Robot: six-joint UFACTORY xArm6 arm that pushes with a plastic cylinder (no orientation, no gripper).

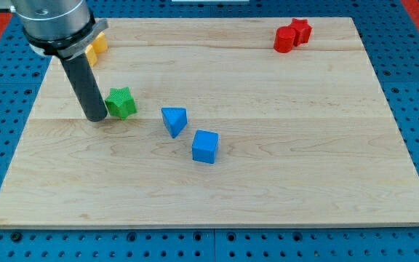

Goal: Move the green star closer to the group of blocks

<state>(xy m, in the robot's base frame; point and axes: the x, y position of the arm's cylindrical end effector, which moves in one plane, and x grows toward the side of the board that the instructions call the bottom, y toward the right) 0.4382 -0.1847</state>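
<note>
Dark and nearly upright, the rod came down from the view's top left, and my tip [95,116] rested on the board [282,167] just beside the green star [121,102], at its 9 o'clock; whether they touched I could not tell. It had no fingers, so it clasped nothing. Counted: one green star; two blue blocks, a wedge [174,120] and a cube [205,146], at the star's 4 o'clock; two red blocks [292,35] touching at 2 o'clock; two yellow blocks [96,45], partly hidden, at 11 o'clock.
</note>
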